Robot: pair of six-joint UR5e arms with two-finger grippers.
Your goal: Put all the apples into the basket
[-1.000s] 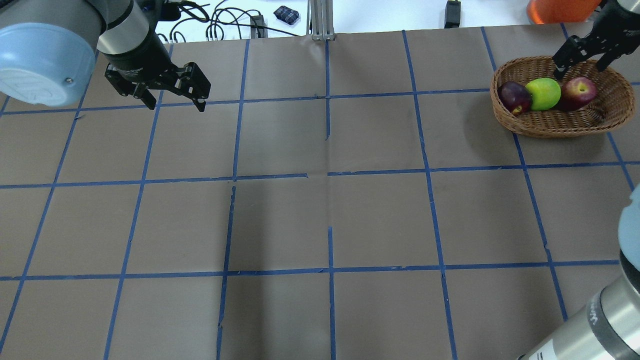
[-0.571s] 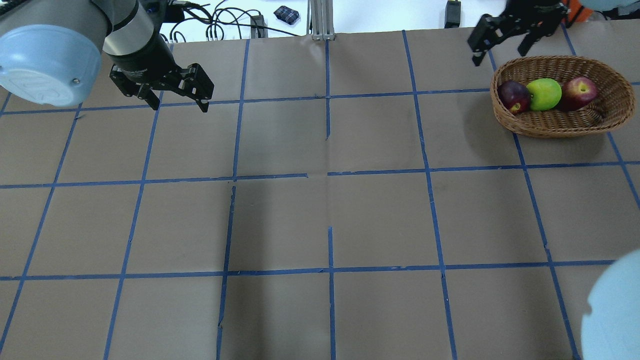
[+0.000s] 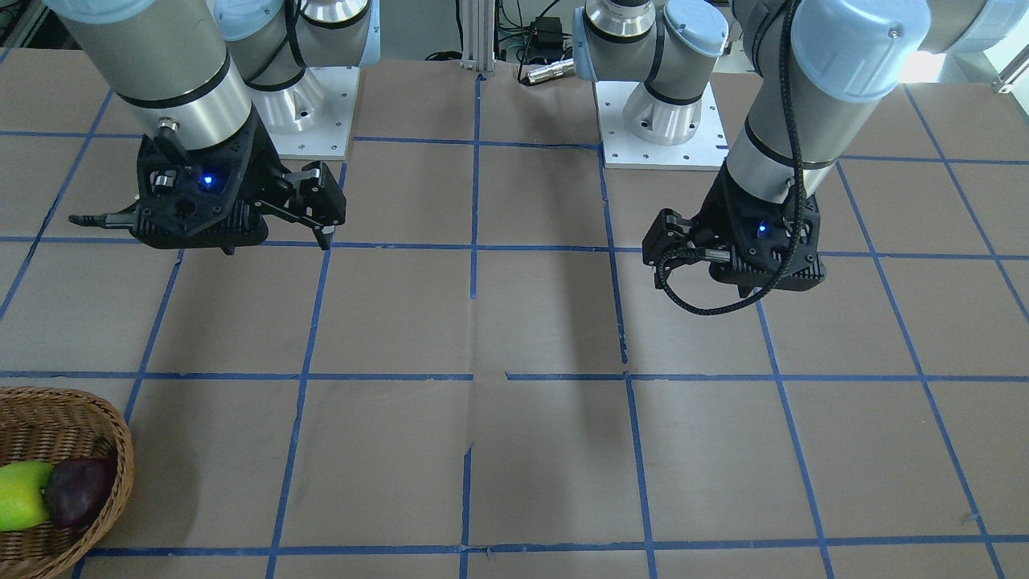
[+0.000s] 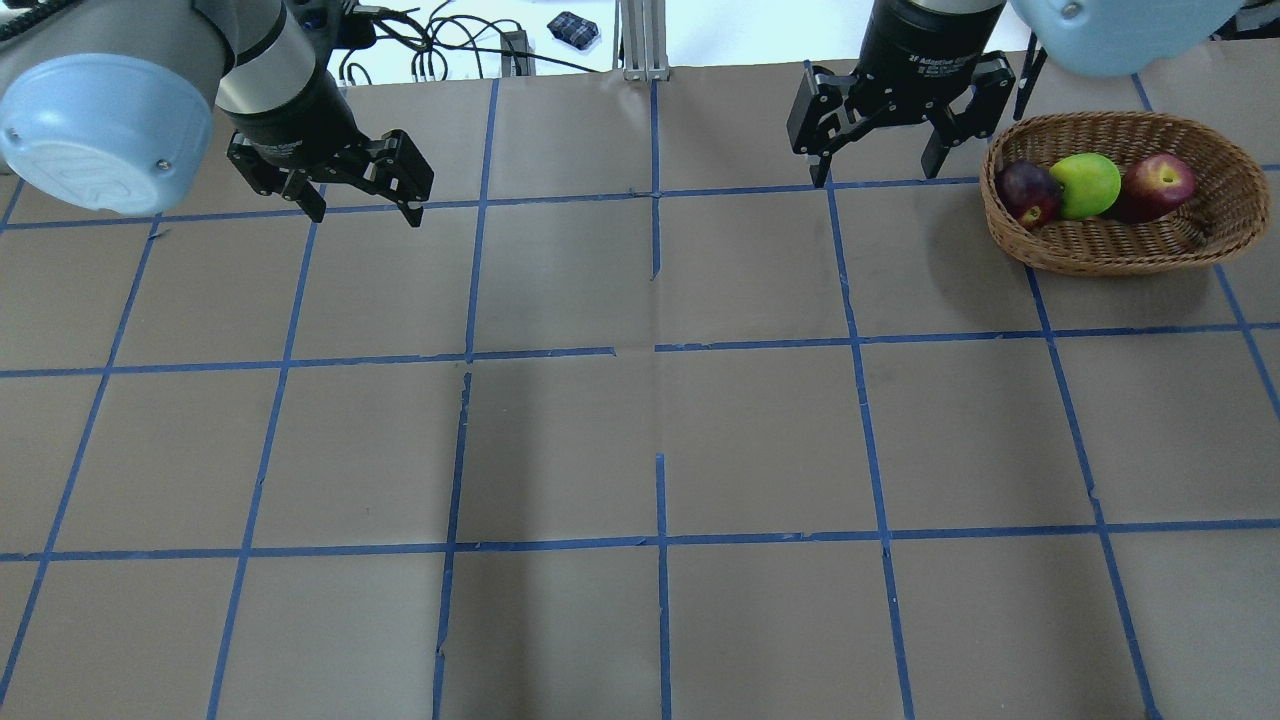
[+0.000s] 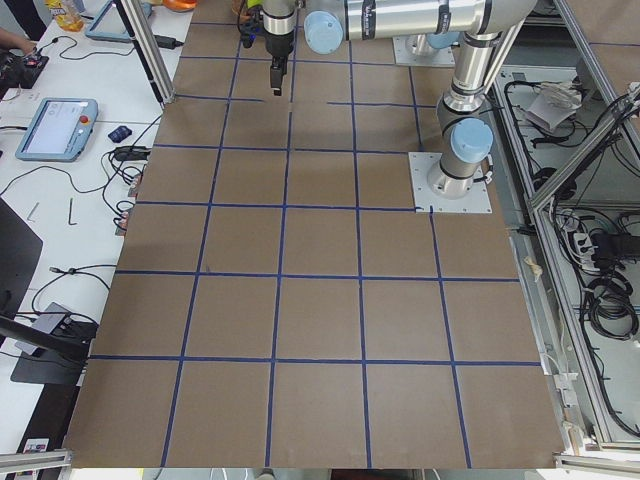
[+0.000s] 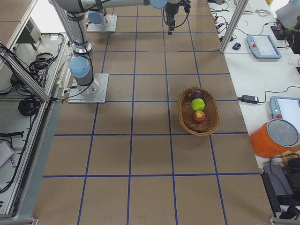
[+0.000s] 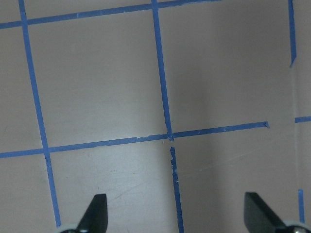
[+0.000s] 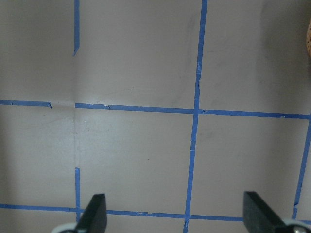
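The brown wicker basket (image 4: pixel 1120 255) stands at the far right of the table. In it lie the maroon apple (image 4: pixel 1028 190), the lime green apple (image 4: pixel 1085 186) and the red apple (image 4: pixel 1158 186), side by side. The exterior right view shows the same basket (image 6: pixel 185 117) and three apples. The front view shows the basket's rim (image 3: pixel 120 434), the green apple (image 3: pixel 20 494) and the maroon apple (image 3: pixel 76 490). My right gripper (image 4: pixel 878 175) is open and empty, above the table left of the basket. My left gripper (image 4: pixel 365 215) is open and empty at the far left.
Cables (image 4: pixel 430 45) and an aluminium post (image 4: pixel 645 40) lie beyond the table's far edge. Both arm bases (image 3: pixel 659 121) stand at the robot's side. The wrist views show only taped brown table between open fingers (image 7: pixel 95 213) (image 8: pixel 92 213).
My right gripper has moved left from above the basket, along the far edge, and now hangs beside the basket. My left gripper has shifted only slightly. The apples have not moved.
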